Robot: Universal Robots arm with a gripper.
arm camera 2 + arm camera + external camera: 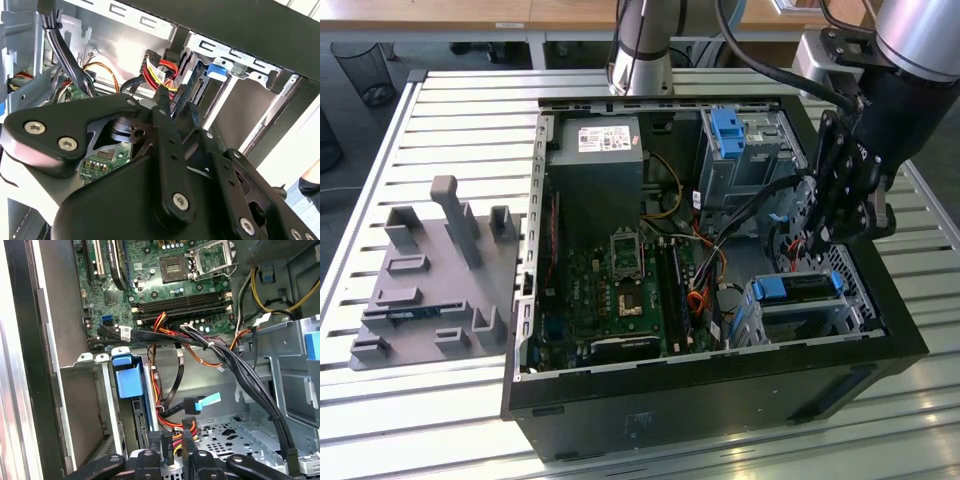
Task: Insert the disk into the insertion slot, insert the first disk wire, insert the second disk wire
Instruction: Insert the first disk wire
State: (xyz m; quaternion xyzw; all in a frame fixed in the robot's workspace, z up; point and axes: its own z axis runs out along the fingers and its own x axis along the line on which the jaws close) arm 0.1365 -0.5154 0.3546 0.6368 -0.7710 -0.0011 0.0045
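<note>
Where the gripper hangs: deep inside the open computer case [720, 395], on the exterior view's right, the gripper [805, 240] is between the tall bay [740, 150] with a blue tab and the low grey cage [810, 322].
Pincer: its two thin fingers [167, 132] are drawn close together with only a narrow gap. In both wrist views a black plug [176, 100] sits between the tips, so the pincer looks pinched on the plug.
Plug wires: a bundle of red, yellow and black wires [170, 422] runs out of the plug and curves away along the case floor.
Disk: the disk [798, 288] lies in the cage, at the corner of the case nearest the camera on the exterior view's right. In the first wrist view its blue frame [127, 379] stands just beside the fingertips.
Plug and disk: the plug is right at the end of the disk. I cannot tell whether it is pushed home.
Other cable: a black cable with a light blue tab [202, 404] hangs loose near the wire bundle, apart from the disk.
Circuit board: the green circuit board [165, 285] lies beyond the disk in the first wrist view, with a thick black cable bundle [240, 375] crossing in front of it.
Table: the case stands on a slatted metal table [450, 120]. A grey plastic fixture [435, 285] lies well apart from the case on the exterior view's left.
</note>
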